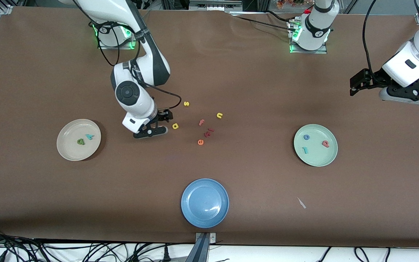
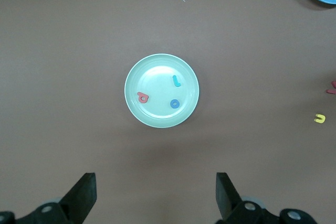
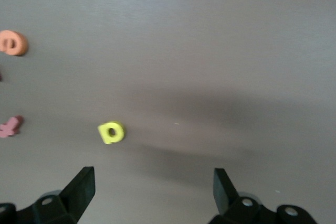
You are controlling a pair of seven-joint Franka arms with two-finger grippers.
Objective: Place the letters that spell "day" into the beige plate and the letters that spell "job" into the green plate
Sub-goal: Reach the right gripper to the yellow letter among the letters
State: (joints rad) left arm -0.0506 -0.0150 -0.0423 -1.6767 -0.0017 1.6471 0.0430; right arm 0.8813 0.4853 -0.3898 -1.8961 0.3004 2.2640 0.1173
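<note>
The beige plate (image 1: 79, 139) sits toward the right arm's end of the desk (image 1: 253, 83), well in from the edge, with bare brown surface all round it; the green d (image 1: 81, 142) and teal y (image 1: 90, 137) lie in it. Just beside it toward the middle, the right gripper (image 1: 160, 123) hangs low over the desk with fingers (image 3: 79, 187) spread wide, grasping nothing. The yellow a (image 1: 175, 126) lies on the desk just beside those fingers, not between them. Among the loose letters in the middle are a yellow s (image 1: 186, 103), salmon f (image 1: 202, 122), orange e (image 1: 200, 142) and yellow n (image 1: 219, 115). The blue plate (image 1: 204, 202) lies near the desk's front edge. The green plate (image 1: 315, 145) holds the blue o (image 1: 306, 137), teal j (image 1: 305, 149) and salmon-red b (image 1: 325, 143). The left gripper (image 1: 355, 85) waits above the desk near its end edge, fingers (image 2: 81, 195) released and apart.
</note>
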